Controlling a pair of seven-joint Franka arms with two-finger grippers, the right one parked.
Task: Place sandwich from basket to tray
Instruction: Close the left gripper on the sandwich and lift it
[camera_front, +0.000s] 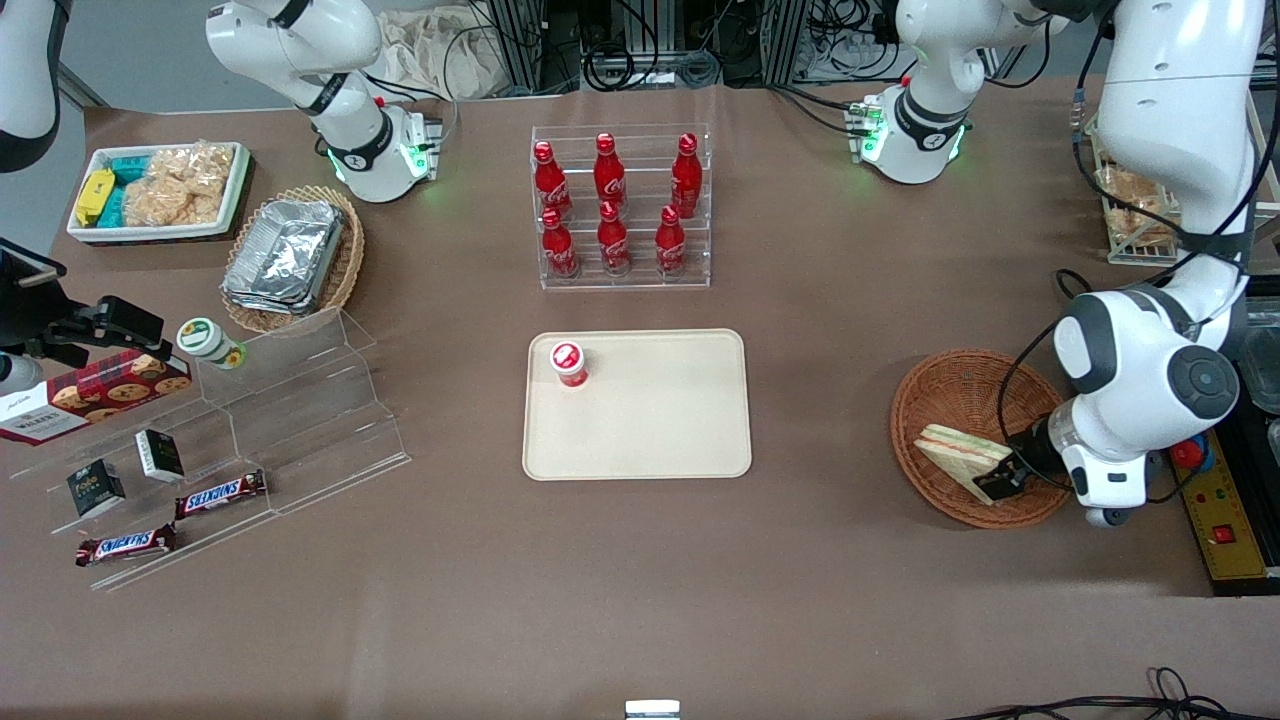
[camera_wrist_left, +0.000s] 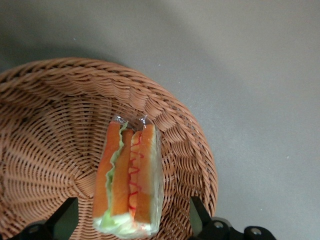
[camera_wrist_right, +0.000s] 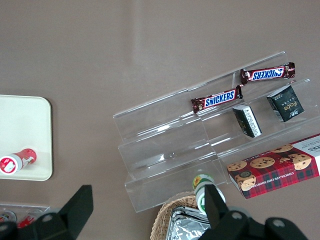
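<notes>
The sandwich (camera_wrist_left: 129, 177) is lying in the basket (camera_wrist_left: 60, 115), standing on edge. The gripper (camera_wrist_left: 131, 225) is being held spread open astride it, one finger at each bread face, its long axis running away from the wrist.

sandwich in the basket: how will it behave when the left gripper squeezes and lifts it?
The sandwich looks soft, so it will probably compress between the open gripper's fingers. Its clear wrap may be slippery. It stands on edge in the basket and could tip if nudged. Likely light.
</notes>
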